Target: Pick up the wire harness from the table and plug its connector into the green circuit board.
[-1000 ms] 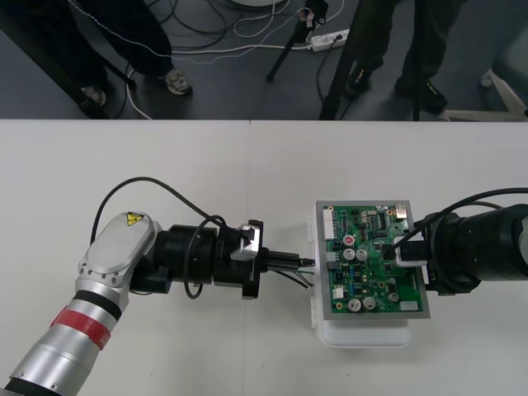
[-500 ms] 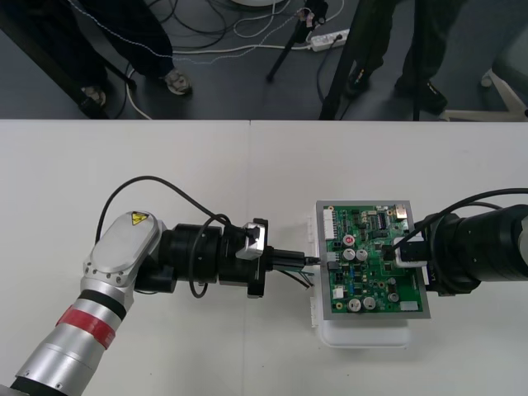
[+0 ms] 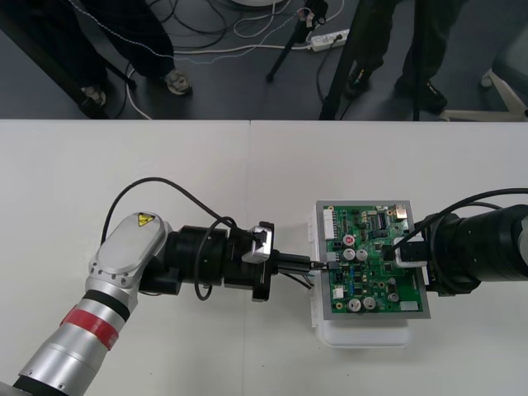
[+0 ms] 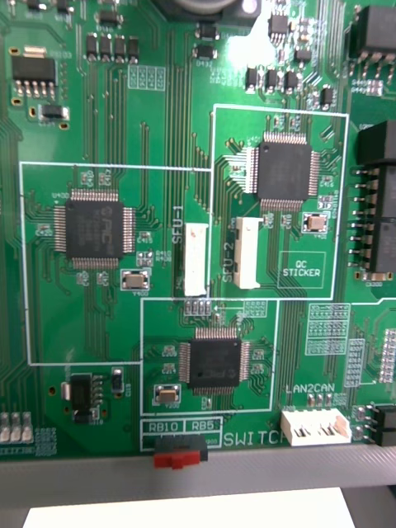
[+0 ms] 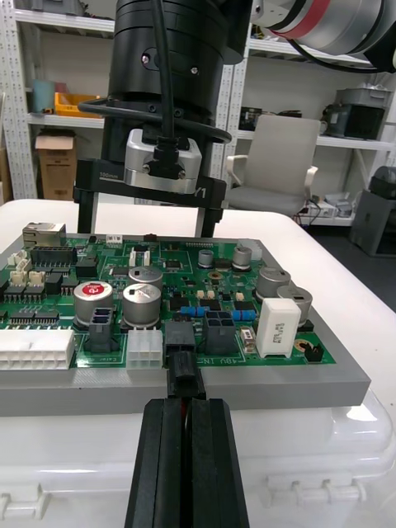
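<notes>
The worktop (image 3: 206,165) is a plain, pale, matte surface, with a strip of dark floor beyond its far edge.

The left tool (image 5: 188,410) lies low and level over the worktop, pointing at the left edge of the board. Its two flat black fingers (image 5: 223,462) are pressed narrow on the harness. The small black plug (image 5: 183,382) sticks out past the fingertips, and a line of red wire (image 5: 188,425) shows in the slit between them. The plug's front end meets a black connector (image 5: 180,338) at the board's near edge. Whether it is fully seated I cannot tell. In the front view, thin dark wires (image 3: 302,280) trail out beside the fingers, just above the worktop.

The green circuit board (image 3: 371,280) lies flat in a grey metal frame (image 5: 247,392). The frame rests on a smooth white plastic base (image 3: 367,334) with rounded corners. The board carries round silver capacitors (image 5: 144,301), white ribbed connectors (image 5: 37,351), a white block (image 5: 276,326) and square black chips (image 4: 285,172) with fine pins.

The right tool (image 5: 148,234) comes in from the board's opposite side. Its square black fingers (image 5: 85,210) stand wide apart at the far edge of the board, with nothing between them, under a silver block and a round black wrist.
</notes>
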Robot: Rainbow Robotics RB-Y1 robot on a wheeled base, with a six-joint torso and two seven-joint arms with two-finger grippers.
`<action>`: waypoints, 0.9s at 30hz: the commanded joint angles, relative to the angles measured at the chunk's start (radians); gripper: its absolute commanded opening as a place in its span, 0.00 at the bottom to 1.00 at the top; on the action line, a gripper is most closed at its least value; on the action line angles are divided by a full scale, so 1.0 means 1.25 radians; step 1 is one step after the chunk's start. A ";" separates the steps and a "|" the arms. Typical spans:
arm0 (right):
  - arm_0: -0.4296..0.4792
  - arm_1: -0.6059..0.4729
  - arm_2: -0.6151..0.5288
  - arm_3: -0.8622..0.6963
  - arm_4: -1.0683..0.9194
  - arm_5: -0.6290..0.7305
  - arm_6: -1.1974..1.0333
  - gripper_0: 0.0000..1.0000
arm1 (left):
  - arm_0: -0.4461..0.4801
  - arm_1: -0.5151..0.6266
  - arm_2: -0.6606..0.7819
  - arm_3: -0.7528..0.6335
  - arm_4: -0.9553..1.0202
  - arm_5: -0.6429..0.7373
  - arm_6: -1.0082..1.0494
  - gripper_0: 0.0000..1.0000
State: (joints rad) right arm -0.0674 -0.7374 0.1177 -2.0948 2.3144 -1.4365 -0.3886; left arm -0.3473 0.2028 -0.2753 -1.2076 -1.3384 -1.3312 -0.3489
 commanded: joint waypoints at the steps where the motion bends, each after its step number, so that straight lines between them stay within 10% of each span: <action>1: -0.020 0.014 0.010 -0.020 -0.001 -0.003 -0.027 1.00 | -0.031 -0.025 -0.028 -0.007 0.014 0.032 -0.013 0.00; 27: -0.020 0.014 0.004 -0.020 -0.001 -0.004 -0.061 1.00 | -0.034 -0.031 -0.041 -0.007 0.030 0.046 -0.015 0.00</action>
State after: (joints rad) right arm -0.0674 -0.7372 0.1177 -2.0948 2.3144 -1.4369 -0.4090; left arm -0.3486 0.2025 -0.2951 -1.2071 -1.3222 -1.3082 -0.3489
